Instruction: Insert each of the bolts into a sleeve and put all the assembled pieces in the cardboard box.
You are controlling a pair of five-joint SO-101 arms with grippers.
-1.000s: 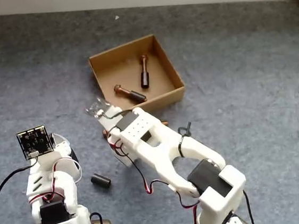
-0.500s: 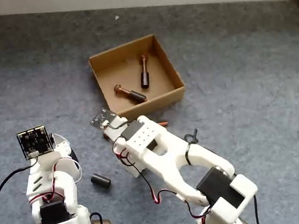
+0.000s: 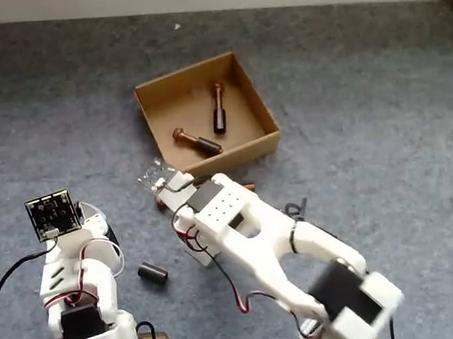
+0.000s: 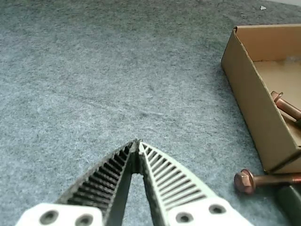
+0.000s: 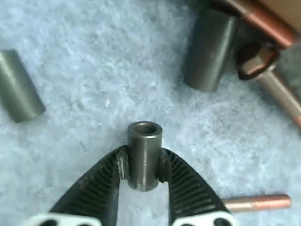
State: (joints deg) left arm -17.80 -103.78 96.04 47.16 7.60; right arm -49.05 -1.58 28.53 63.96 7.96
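Observation:
My right gripper is shut on a dark sleeve, held upright over the carpet with its bore showing. Around it lie two loose sleeves and copper bolts. From above, the right gripper sits just in front of the cardboard box, which holds two assembled pieces. My left gripper is shut on nothing above bare carpet, left of the box, with a bolt lying near the box wall.
One sleeve lies on the carpet between the two arms. The left arm stands at the near left. Open grey carpet stretches to the right of the box and behind it.
The right arm's elbow and base have swung toward the near right, and its gripper has drawn back a little from the box's front corner. The left arm has kept still.

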